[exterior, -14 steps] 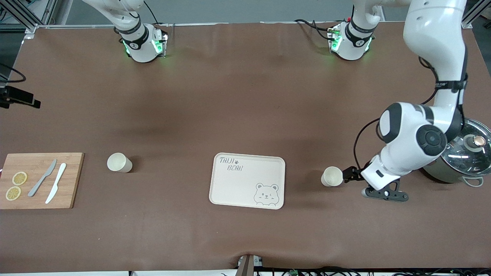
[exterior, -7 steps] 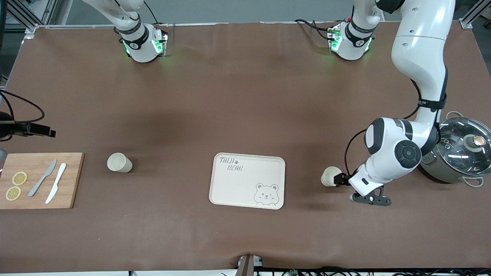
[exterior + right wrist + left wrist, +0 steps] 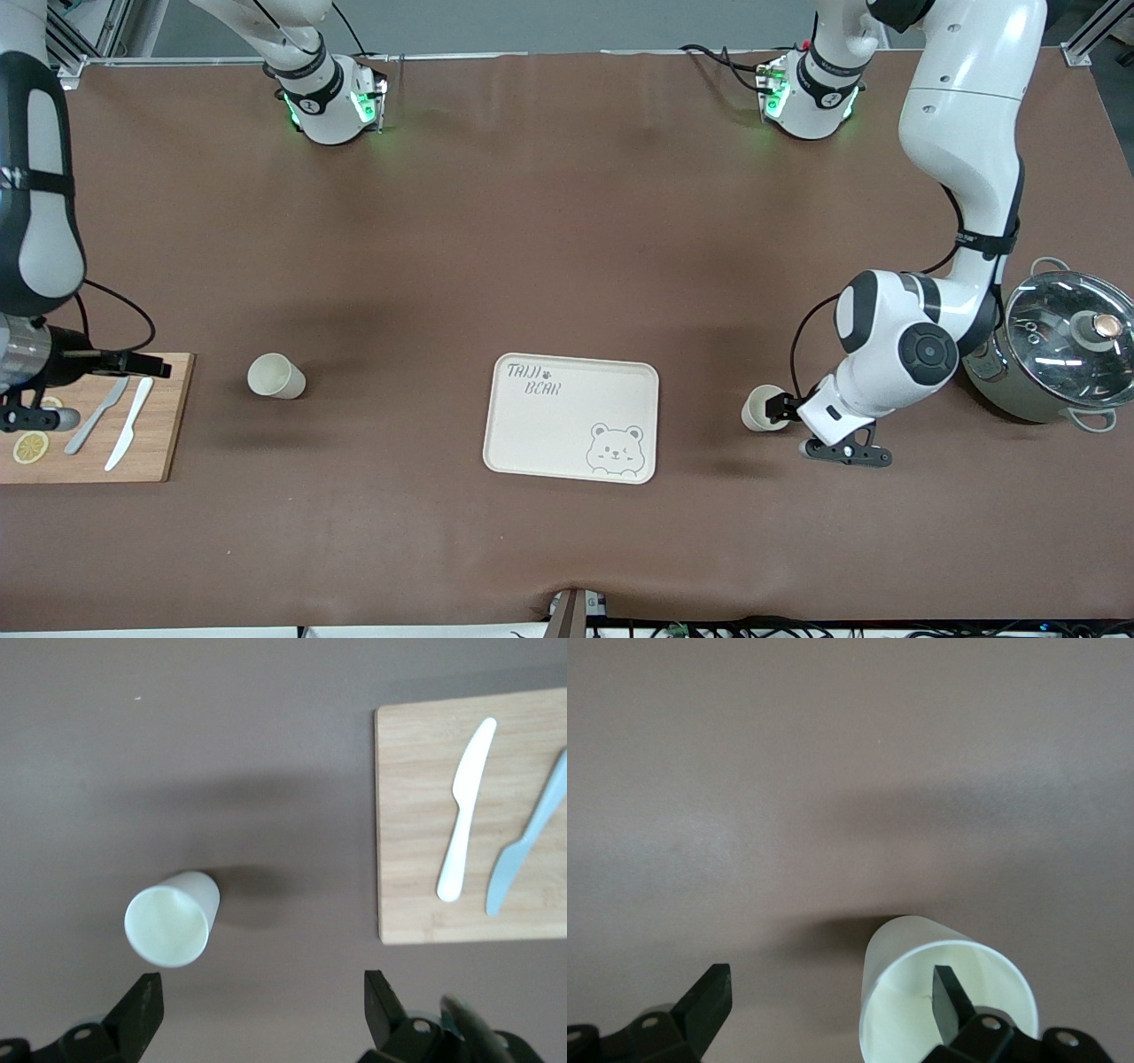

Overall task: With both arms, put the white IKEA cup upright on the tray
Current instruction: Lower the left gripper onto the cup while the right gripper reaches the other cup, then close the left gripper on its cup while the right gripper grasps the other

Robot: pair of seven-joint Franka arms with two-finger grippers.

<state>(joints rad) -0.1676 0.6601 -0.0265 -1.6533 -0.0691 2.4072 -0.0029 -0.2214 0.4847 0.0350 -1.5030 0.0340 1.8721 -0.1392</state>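
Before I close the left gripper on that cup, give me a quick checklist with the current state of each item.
1. left gripper open: ok.
2. One of its fingers above the mouth of the cup near the left arm's end, the other outside its wall: ok.
3. That cup upright, mouth up: ok.
4. tray bare for placing: ok.
5. right gripper open, over the table beside the cutting board, not yet around the second cup: not ok.
6. pot apart from the left arm's elbow: cannot tell.
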